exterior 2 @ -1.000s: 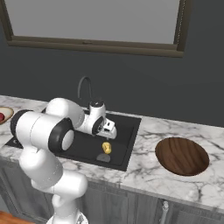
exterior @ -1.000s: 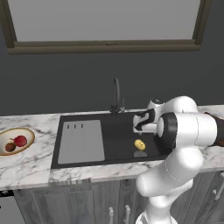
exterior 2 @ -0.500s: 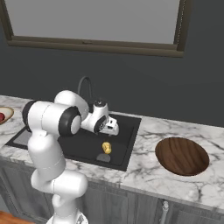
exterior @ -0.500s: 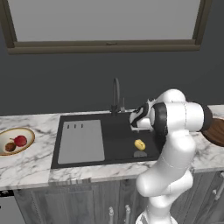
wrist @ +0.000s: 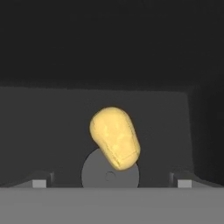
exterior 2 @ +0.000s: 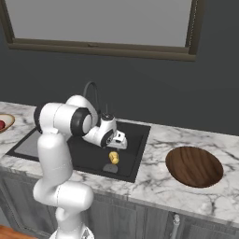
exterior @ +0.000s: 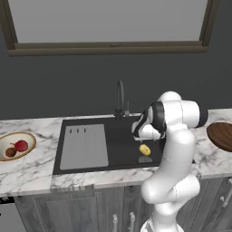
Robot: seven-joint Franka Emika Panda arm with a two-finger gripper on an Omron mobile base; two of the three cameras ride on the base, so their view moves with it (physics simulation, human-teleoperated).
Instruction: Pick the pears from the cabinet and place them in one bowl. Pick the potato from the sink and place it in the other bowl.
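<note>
Left base view: set behind the arm on its left, raised, facing forward and down over the sink point(exterior: 113, 136), from middling range; taking in counter on both sides of the sink, the bowl with pears point(exterior: 16, 146) left of the sink, an edge of the darker bowl point(exterior: 222, 136) right of it.

Right base view: set behind the arm on its right, same tilt and range, looking across the sink point(exterior 2: 126, 161) from its right; darker bowl point(exterior 2: 194, 165) right of the sink.

Shared by both: sink, tap, window above the sink.

Hand view: very near, aimed into the sink point(wrist: 52, 122) at the potato point(wrist: 115, 138).
</note>
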